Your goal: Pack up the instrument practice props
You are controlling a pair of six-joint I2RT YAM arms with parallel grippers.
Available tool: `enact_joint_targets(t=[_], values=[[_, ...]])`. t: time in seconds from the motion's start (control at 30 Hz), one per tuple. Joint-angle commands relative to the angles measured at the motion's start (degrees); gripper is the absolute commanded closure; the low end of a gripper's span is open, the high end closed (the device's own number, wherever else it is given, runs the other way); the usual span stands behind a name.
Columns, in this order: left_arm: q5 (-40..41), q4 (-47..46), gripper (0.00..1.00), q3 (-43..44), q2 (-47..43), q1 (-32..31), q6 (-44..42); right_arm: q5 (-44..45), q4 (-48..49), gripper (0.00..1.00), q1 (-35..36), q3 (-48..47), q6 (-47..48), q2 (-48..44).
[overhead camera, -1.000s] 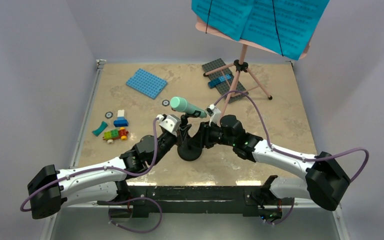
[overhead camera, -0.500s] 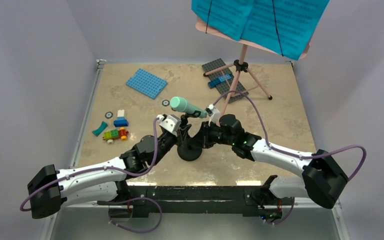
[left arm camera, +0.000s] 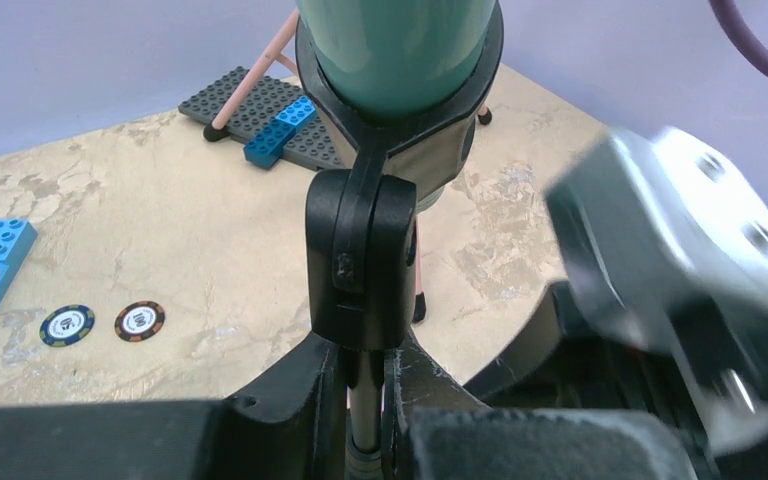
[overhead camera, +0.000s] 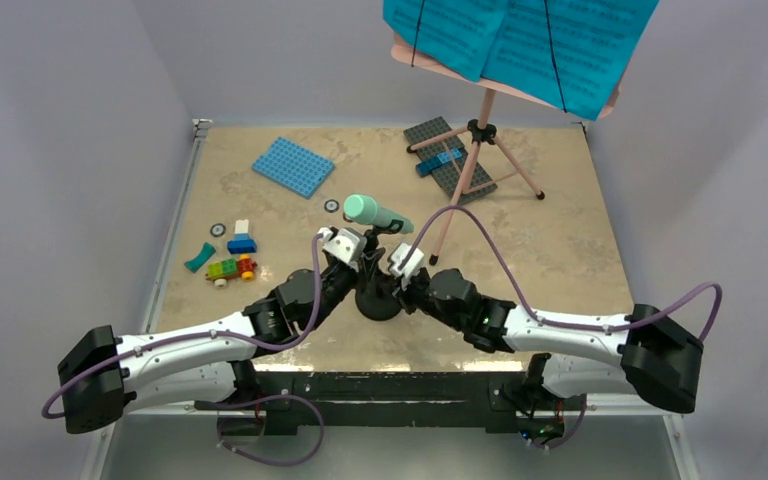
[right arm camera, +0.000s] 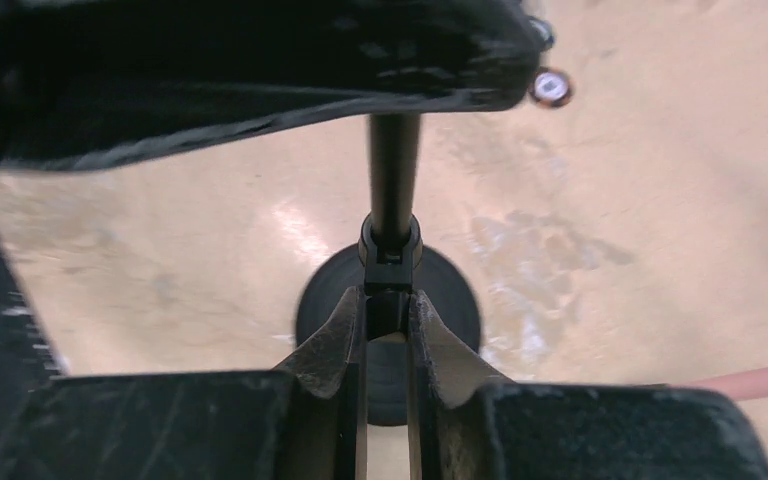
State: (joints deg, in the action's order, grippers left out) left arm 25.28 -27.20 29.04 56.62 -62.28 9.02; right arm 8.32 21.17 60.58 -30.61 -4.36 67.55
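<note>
The small black mic stand (overhead camera: 378,302) stands upright at the table's middle front, with the mint-green microphone (overhead camera: 368,211) clipped on top. My left gripper (overhead camera: 363,268) is shut on the stand's thin pole (left arm camera: 370,395) just under the clip joint (left arm camera: 360,250); the microphone (left arm camera: 395,50) fills the top of the left wrist view. My right gripper (overhead camera: 388,290) is shut on the pole's lower collar (right arm camera: 390,250), well above the round base (right arm camera: 450,300). The pink tripod music stand (overhead camera: 473,160) with cyan sheet-music pages (overhead camera: 520,40) stands at the back right.
A blue baseplate (overhead camera: 293,165) lies at the back left. A grey baseplate (overhead camera: 430,135) with a blue brick lies under the tripod. Small coloured bricks (overhead camera: 230,265) lie at the left. Three round chips (left arm camera: 68,324) lie on the table.
My right gripper has turned and shut on the pole. The left arm and the stand have hardly moved.
</note>
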Motion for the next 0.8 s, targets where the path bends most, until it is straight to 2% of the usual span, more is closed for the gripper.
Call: enact_joint_targets(t=[0.0, 0.2, 0.4, 0.5, 0.67, 0.7, 0.73, 0.77], values=[[0.16, 6.97, 1.0, -0.28, 1.54, -1.03, 4.3, 17.03, 18.16, 1.0, 5.26, 3.59, 26.11, 1.05], [-0.03, 4.37, 1.0, -1.92, 2.6, -1.44, 4.89, 29.44, 43.14, 1.0, 14.69, 8.36, 51.37, 11.36], [-1.01, 3.2, 1.0, -2.39, 4.2, -1.61, 5.72, 34.88, 71.88, 1.0, 20.69, 8.21, 76.1, 28.48], [-1.1, 2.86, 1.0, -2.56, 4.62, -1.79, 5.75, 34.8, 71.09, 1.0, 21.23, 8.15, 75.09, 27.82], [-0.86, 2.86, 1.0, -2.66, 4.57, -1.96, 5.53, 34.49, 59.79, 1.0, 21.17, 7.58, 66.25, 19.92], [-0.8, 2.74, 1.0, -2.59, 4.63, -1.97, 5.45, 35.47, 57.1, 0.93, 21.22, 6.9, 63.72, 18.44], [-0.76, 2.48, 1.0, -2.58, 4.63, -1.97, 5.4, 36.99, 53.85, 0.58, 21.22, 6.03, 60.93, 16.8], [-0.76, 2.3, 1.0, -2.6, 4.62, -1.97, 5.33, 38.52, 49.38, 0.31, 21.18, 4.83, 57.62, 15.23]])
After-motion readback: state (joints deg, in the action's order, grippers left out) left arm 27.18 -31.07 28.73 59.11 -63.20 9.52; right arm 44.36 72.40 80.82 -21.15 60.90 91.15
